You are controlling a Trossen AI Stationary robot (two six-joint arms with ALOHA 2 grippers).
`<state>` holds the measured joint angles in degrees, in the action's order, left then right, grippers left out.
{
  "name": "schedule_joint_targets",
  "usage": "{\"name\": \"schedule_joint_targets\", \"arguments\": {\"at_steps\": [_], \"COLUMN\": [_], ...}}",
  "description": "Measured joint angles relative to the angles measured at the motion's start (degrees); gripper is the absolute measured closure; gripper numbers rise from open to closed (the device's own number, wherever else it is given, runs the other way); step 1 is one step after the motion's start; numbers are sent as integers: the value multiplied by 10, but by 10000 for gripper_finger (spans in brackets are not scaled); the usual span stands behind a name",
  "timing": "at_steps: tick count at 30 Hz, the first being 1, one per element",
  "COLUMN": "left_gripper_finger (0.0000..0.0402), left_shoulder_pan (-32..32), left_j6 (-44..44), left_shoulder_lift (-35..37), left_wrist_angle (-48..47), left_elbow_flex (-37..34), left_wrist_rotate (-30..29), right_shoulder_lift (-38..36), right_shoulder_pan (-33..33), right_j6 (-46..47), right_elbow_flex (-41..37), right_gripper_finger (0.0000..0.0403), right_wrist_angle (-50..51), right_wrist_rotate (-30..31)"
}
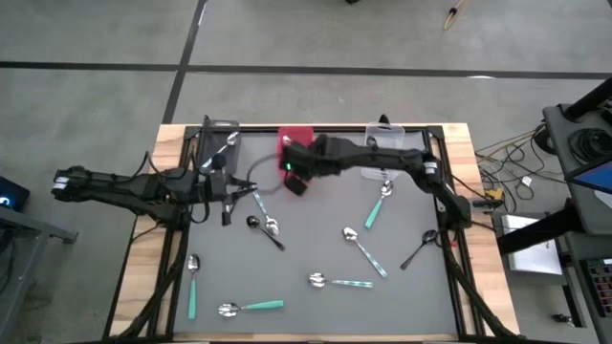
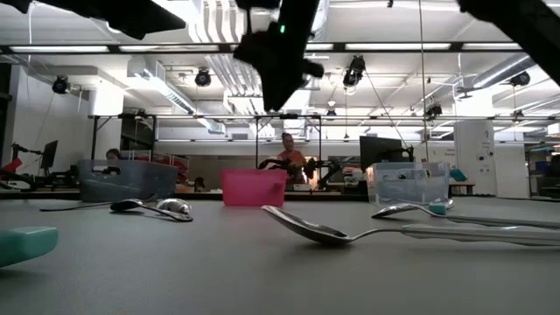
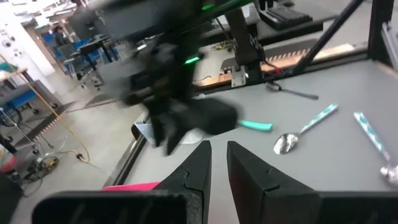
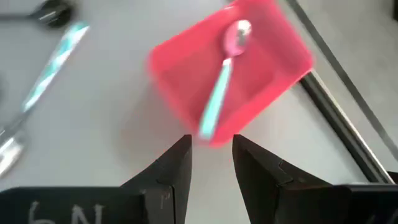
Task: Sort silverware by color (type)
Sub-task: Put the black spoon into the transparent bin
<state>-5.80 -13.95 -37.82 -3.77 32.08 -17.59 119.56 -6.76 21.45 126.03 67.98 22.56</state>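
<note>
Teal-handled spoons (image 1: pixel 251 307) and two black spoons (image 1: pixel 421 250) lie scattered on the grey mat. One teal-handled spoon (image 4: pixel 222 74) lies in the red bin (image 4: pixel 180 87), with its bowl on the bin floor and its handle inside the near rim. A pale spoon (image 1: pixel 228 143) sits in the dark bin (image 1: pixel 218 129). My right gripper (image 4: pixel 211 158) hovers open just above and in front of the red bin (image 1: pixel 296 141), holding nothing. My left gripper (image 1: pixel 228 206) hangs over the mat's left part, its fingers (image 3: pixel 205 163) a narrow gap apart and empty.
Three bins stand along the far edge: dark on the left, red in the middle, clear (image 1: pixel 384 136) on the right. The right arm (image 1: pixel 382 158) stretches across the far half of the mat. Metal frame rails border the mat. People sit in the room beyond the table.
</note>
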Motion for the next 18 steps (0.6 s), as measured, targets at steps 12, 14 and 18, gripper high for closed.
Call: {"name": "schedule_joint_targets", "arguments": {"at_steps": [12,14,18], "left_gripper_finger": [367,367,367], "left_shoulder_pan": [0,0,0], "left_j6": [188,225,293], "left_shoulder_lift": [-14,-20,-35], "left_wrist_angle": [-127,-146,-180], "left_elbow_flex": [47,52,57], "left_wrist_rotate": [0,0,0], "right_shoulder_lift": [-144,-176,-245], "right_shoulder_pan": [153,173,200], "right_j6": [32,49,55], "right_elbow_flex": [-160,-207,-302], "right_gripper_finger": [324,328,330], "right_wrist_angle": [-12,-33,-112], "right_wrist_rotate": [27,55,88]}}
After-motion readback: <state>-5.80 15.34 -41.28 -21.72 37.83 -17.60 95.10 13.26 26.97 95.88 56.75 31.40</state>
